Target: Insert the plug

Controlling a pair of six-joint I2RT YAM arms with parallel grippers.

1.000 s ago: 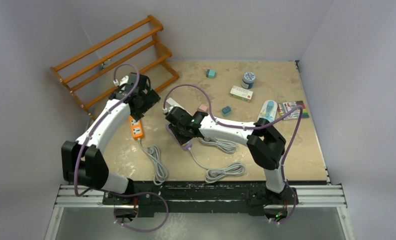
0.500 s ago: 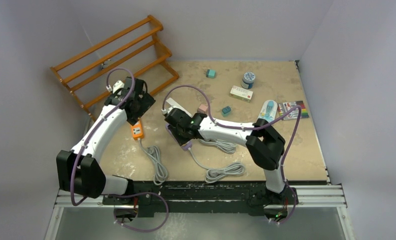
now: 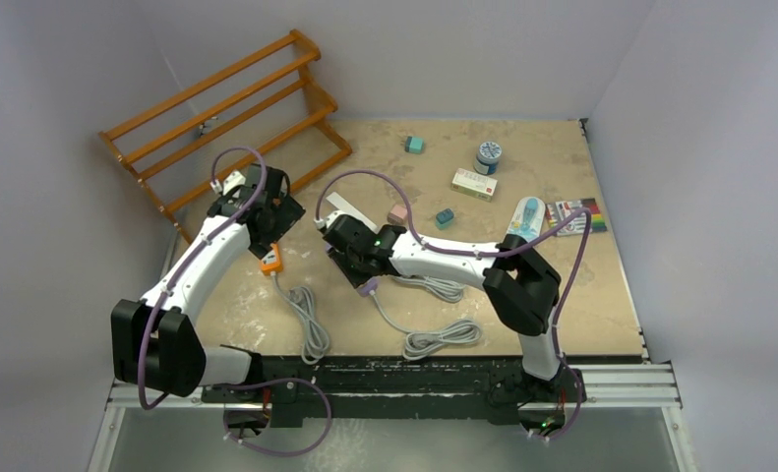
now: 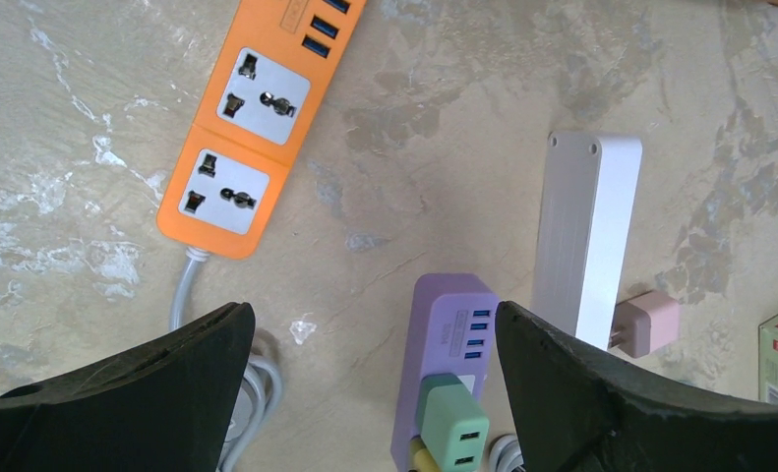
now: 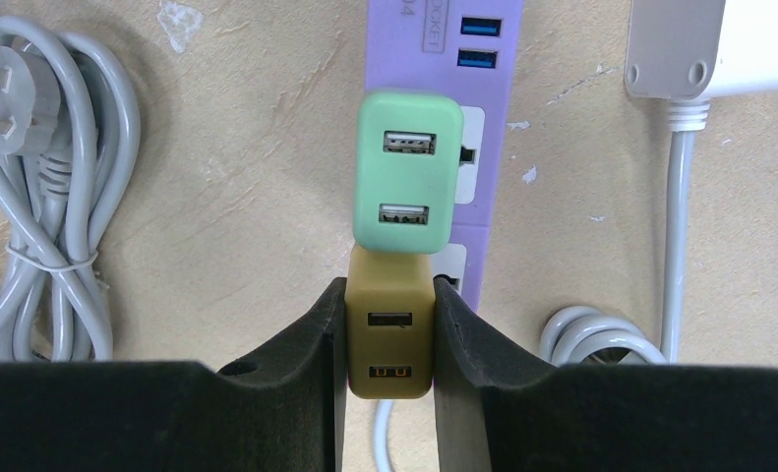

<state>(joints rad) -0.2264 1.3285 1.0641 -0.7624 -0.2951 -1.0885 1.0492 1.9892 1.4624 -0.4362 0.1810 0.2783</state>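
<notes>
My right gripper [image 5: 389, 297] is shut on a mustard-yellow USB plug [image 5: 389, 334]. It holds the plug upright over the purple power strip [image 5: 439, 59], touching the green plug [image 5: 408, 187] that sits in the strip. I cannot tell how deep its prongs are in the socket. In the top view the right gripper [image 3: 350, 251] covers most of the strip [image 3: 368, 285]. My left gripper [image 4: 370, 324] is open and empty above the table, with the purple strip [image 4: 444, 324] and green plug [image 4: 453, 428] between its fingers in its wrist view.
An orange power strip [image 4: 247, 147] lies left of the purple one, and a white strip [image 4: 581, 226] with a pink plug [image 4: 650, 323] lies to its right. Coiled grey cables [image 3: 311, 320] lie near. A wooden rack [image 3: 227, 108], teal cubes [image 3: 415, 145], a tin [image 3: 489, 155] and a box [image 3: 474, 183] stand farther back.
My left arm has drawn its gripper back toward the near left, over the orange strip. My right gripper has shifted slightly with the yellow plug.
</notes>
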